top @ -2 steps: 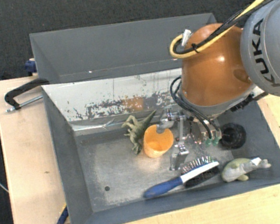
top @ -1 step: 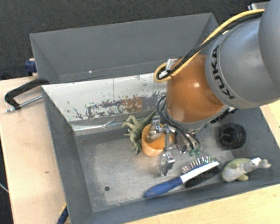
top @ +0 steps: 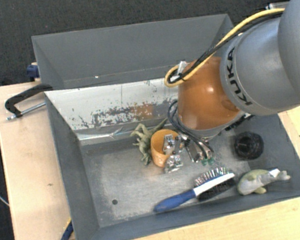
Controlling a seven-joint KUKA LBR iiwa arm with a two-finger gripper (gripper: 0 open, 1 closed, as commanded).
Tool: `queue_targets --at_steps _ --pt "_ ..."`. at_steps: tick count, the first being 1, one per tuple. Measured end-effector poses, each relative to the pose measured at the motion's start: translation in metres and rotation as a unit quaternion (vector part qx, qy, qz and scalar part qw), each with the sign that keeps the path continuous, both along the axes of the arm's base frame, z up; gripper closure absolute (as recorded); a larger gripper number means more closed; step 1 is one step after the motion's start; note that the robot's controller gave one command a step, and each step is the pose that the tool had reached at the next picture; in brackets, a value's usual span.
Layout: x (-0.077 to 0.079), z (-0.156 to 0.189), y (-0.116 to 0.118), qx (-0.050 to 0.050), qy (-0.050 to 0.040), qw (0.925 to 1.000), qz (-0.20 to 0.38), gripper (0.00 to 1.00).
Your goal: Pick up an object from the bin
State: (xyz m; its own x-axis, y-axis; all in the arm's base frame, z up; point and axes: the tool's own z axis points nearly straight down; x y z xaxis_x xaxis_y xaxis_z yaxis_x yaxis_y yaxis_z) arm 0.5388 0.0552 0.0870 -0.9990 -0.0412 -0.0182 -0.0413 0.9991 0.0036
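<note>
Gripper [top: 186, 155] hangs just beside an orange rounded thing [top: 157, 147] amid the bin [top: 121, 182] (grip: cannot tell)

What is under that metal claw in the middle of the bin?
Under the end effector lies an orange cup-like thing, with an olive-green spiky toy beside it. The orange thing's right part is covered, so its full shape cannot be told.

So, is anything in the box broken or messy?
Nothing looks broken or spilled. Only the bin's back wall looks odd: it is speckled with dark scuff marks, as if worn.
</note>
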Motion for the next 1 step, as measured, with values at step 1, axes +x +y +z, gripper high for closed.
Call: queue_targets --at_steps 1 --pt "0.003 0.1673 0.0112 -0.001 0.0017 1.0 -0.007 1.0"
